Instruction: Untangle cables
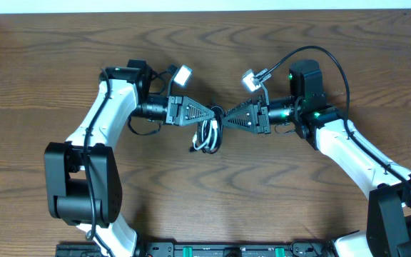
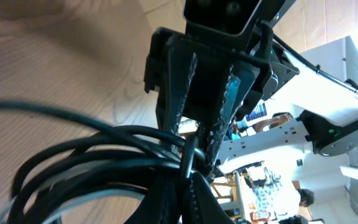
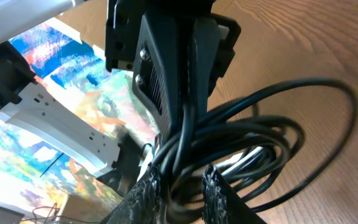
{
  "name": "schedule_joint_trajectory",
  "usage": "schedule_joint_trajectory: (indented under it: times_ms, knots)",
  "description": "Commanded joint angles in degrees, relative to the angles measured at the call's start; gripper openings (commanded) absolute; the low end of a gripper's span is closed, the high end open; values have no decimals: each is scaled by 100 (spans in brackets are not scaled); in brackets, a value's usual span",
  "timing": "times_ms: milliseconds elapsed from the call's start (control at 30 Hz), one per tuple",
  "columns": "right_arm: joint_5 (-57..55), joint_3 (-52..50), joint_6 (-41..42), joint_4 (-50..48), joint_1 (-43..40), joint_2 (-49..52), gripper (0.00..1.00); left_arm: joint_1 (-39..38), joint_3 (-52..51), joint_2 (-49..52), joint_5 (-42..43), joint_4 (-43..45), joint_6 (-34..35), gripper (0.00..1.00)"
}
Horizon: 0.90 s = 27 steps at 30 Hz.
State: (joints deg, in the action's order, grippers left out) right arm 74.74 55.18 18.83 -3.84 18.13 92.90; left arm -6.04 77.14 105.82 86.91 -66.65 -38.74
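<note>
The cables hang as one small coil (image 1: pixel 208 135) just under the point where both grippers meet tip to tip at mid-table. The black cable (image 2: pixel 73 155) makes several loops, and the white cable (image 3: pixel 248 158) runs inside them. My left gripper (image 1: pixel 219 113) is shut on black strands at the top of the coil, pinched between its own fingertips (image 2: pixel 191 177). From the opposite side, my right gripper (image 1: pixel 227 115) has its fingers a little apart around several black strands (image 3: pixel 180 183), with a sliver of room beside them. A white plug end is visible at the lower left of the coil.
Brown wooden table (image 1: pixel 205 200) all round. Both arms stretch inward from the left (image 1: pixel 113 107) and right (image 1: pixel 341 139). Each arm's own thick black wire loops beside it, one arching at the upper right (image 1: pixel 320 51). A dark rail lies along the front edge (image 1: pixel 212 250).
</note>
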Motion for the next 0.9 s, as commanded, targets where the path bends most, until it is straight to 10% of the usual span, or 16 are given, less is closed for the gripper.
schedule_joint_trajectory:
  times_ms: [0, 267, 867]
  knots:
    - [-63, 22, -37, -26, 70, 0, 21, -37, -4, -15, 96, -35, 48, 8]
    - [-70, 22, -20, -26, 70, 0, 1, -42, -4, -15, 70, -39, 55, 8]
    - [391, 22, 109, 22, -629, 0, 1, -42, -4, -15, -1086, 125, 50, 8]
